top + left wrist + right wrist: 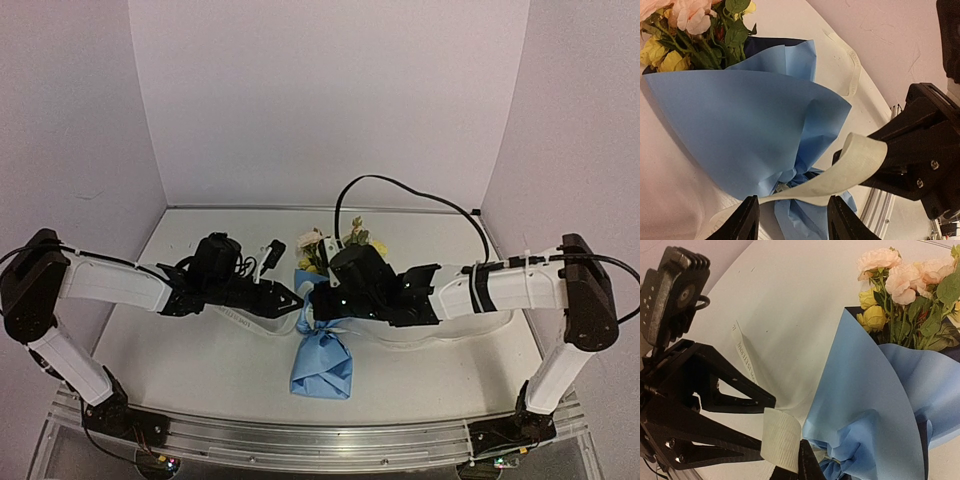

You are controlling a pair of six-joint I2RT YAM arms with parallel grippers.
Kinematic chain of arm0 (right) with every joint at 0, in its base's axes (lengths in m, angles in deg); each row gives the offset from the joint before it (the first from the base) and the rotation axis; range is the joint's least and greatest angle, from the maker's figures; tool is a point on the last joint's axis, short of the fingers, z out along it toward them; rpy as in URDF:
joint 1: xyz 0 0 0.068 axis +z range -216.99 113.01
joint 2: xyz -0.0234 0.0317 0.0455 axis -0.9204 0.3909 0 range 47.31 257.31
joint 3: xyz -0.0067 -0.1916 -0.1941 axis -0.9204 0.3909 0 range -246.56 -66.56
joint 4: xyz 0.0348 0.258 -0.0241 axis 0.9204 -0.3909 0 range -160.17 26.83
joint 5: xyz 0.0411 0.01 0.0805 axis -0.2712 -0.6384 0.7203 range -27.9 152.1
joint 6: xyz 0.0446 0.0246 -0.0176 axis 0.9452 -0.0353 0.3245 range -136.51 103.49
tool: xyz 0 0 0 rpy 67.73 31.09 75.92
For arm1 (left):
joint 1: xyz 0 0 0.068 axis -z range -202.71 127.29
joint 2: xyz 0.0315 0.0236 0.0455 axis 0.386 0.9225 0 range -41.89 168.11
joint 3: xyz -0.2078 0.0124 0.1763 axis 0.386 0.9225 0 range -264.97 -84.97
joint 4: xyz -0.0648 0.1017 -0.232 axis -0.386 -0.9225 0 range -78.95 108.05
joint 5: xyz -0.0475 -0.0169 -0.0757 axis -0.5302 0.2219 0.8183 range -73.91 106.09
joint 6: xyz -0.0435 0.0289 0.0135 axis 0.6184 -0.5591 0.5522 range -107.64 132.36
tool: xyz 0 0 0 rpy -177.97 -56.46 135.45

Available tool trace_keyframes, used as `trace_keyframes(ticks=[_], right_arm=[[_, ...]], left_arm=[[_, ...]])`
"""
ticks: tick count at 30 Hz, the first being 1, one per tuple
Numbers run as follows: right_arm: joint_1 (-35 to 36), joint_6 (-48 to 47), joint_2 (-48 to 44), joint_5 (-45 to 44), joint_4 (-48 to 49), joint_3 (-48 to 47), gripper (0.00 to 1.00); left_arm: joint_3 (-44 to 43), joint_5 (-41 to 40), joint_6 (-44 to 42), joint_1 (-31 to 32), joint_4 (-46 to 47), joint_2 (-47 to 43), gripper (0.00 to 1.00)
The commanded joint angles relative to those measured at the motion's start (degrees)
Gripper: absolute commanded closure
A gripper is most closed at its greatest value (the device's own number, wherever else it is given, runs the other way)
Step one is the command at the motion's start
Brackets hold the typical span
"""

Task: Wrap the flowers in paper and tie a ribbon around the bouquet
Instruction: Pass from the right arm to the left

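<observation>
Left wrist view: the paper (750, 120) is already closed into a cone around the flowers (690, 25), so we judge that tying is the step in hand. The left gripper (794, 200) has its jaws apart, and the ribbon (860, 157) passes loose between them below the cone's neck. The right gripper (877, 150) is clamped on the ribbon's raised end.

Right wrist view: the right gripper's own fingers are pinched together on the ribbon, just beside the neck. The left gripper's jaws stand either side of the strip and do not press it. In our judgement, the next move is to carry the held end round the neck and draw it snug without tearing the thin paper.

Top view: the bouquet (325, 355) lies mid-table, blooms toward the far edge and twisted tail toward the near edge. The table (200, 370) is white and matte, with a metal rail (300, 445) along its near edge. Plain pale walls (330, 100) enclose three sides.
</observation>
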Motion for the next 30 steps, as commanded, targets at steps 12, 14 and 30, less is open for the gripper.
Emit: trace_keyframes(ticks=[12, 14, 30], right_arm=[[-1.02, 3.96, -3.00, 3.13, 2.45, 1.31, 1.00], [-1.33, 3.92, -3.09, 4.32, 2.45, 1.33, 1.00], [-3.07, 6.38, -3.83, 8.73, 2.63, 2.47, 1.00]], left_arm=[[-3.54, 0.46, -4.74, 3.81, 6.94, 3.17, 0.54], [-3.83, 1.93, -5.51, 3.82, 6.58, 3.55, 0.55], [-8.25, 3.82, -9.69, 4.66, 1.12, 7.00, 0.65]])
